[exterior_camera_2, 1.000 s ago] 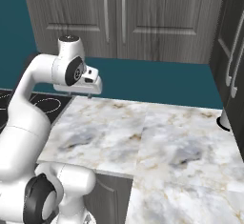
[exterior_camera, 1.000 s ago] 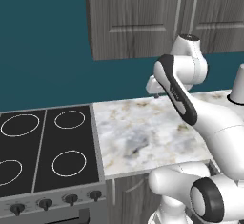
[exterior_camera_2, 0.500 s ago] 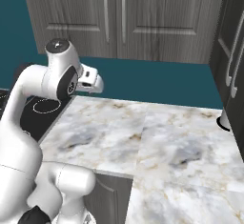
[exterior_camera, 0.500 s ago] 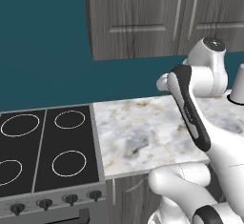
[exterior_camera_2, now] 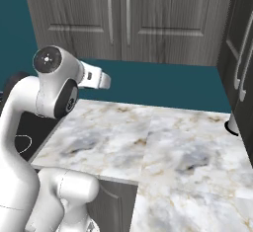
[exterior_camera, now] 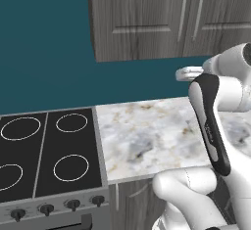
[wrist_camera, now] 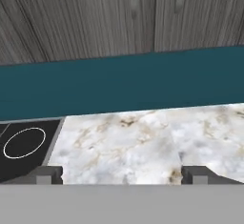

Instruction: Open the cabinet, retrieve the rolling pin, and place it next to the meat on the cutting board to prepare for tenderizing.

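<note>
Opening step: the cabinet [exterior_camera_2: 118, 19] is shut, above the tabletop [exterior_camera_2: 163, 147], so the rolling pin is presumably inside. The jaws [wrist_camera: 123, 175] stand wide and empty, below the cabinet. Next: rise to a door handle [exterior_camera_2: 128, 8] and grip it

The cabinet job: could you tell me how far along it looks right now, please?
Nothing looks done yet: both doors of the cabinet are shut. The gripper is open and holds nothing, above the marble counter and facing the wall. Opening a door, fetching the rolling pin and placing it by the meat are all left.
</note>
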